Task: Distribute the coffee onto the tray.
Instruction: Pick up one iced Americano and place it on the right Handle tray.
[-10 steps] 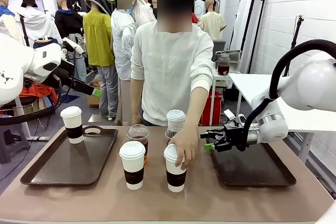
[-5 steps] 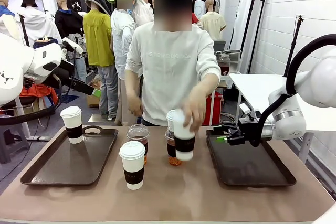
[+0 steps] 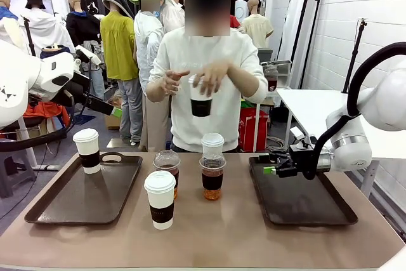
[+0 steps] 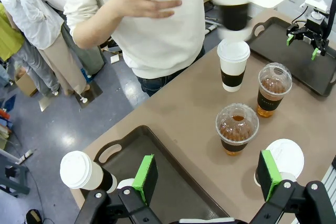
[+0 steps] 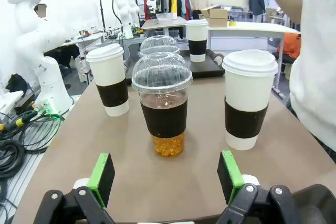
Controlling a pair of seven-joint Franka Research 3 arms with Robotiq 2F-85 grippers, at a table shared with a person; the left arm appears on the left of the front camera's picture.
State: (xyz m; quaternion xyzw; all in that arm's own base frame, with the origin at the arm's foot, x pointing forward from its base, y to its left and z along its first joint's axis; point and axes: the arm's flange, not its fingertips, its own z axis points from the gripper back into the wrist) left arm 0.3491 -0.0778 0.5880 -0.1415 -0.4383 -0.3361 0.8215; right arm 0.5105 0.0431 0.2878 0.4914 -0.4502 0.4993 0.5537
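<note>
Four cups stand on the bare table between the trays, a fifth sits on the left tray [image 3: 44, 204], and a sixth, a banded paper cup [image 3: 201, 101], is up at chest height, gripped near its lid by the person's hand [image 3: 212, 75]. Your right gripper [image 3: 266, 164] hovers spread over the right tray's [image 3: 304, 204] inner rim, aimed at the dome-lidded cup [image 3: 212, 179]. Go in level and centre its sleeve between the pads — close gently. It stands upright, long axis vertical, dome up. The left gripper [image 4: 207, 166] is spread too, holding nothing.
</note>
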